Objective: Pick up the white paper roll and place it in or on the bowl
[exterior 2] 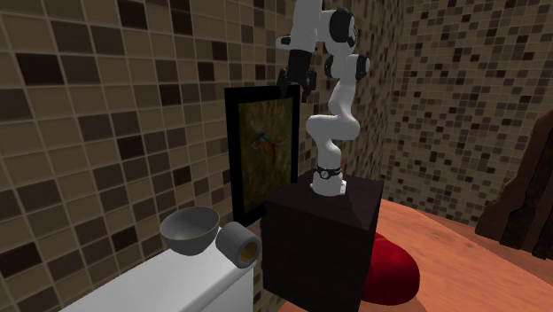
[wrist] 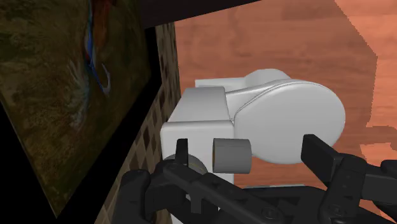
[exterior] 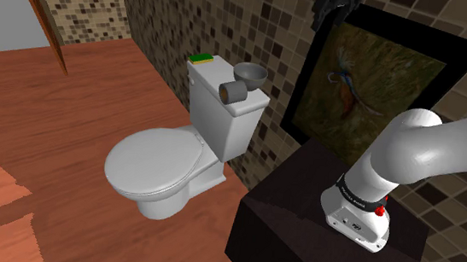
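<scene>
Wrist view first: the grey paper roll (wrist: 232,156) lies on its side on the toilet tank (wrist: 194,130) lid, just beside the grey bowl (exterior: 251,72); it sits well below my fingers (wrist: 318,153), framed in the gap between them; the gripper (wrist: 249,147) is spread wide, holding nothing; the roll's long axis runs from finger to finger, so I reckon the wrist needs a quarter turn before I descend towards the tank.
</scene>
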You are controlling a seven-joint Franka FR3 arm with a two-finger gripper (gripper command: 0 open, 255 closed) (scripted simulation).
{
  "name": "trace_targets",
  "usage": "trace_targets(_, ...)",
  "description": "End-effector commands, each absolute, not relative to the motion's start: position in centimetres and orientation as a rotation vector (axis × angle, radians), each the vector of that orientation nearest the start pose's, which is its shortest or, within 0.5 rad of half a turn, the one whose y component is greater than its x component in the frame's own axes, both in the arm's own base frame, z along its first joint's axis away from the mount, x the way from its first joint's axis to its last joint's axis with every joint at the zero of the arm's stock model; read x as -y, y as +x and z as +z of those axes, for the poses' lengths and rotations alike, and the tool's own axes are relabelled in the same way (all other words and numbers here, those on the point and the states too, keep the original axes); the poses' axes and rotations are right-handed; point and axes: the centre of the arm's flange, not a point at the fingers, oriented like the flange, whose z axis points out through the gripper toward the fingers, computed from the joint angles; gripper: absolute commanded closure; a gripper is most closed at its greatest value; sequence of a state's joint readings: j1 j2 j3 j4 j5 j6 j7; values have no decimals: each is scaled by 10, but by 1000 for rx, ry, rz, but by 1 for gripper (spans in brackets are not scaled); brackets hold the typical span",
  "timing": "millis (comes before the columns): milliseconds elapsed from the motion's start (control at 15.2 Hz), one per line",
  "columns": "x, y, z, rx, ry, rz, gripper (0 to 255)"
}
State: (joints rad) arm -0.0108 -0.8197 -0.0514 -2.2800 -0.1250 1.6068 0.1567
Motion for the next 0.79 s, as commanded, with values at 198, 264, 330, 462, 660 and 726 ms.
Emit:
trace_targets(198, 24, 344, 626, -230, -3288, -167, 0)
trace_targets(264, 19, 359, 621, -193, -3318, -141, 0)
trace_targets(330, 13, 373, 615, -155, -3347, -114, 0)
trace_targets(462, 2, 401, 602, -77, -3404, -60, 0)
trace_targets(660, -15, 441, 579, 46, -3483, 26, 0)
trace_targets(726, -21, 454, 571, 88, -3507, 56, 0)
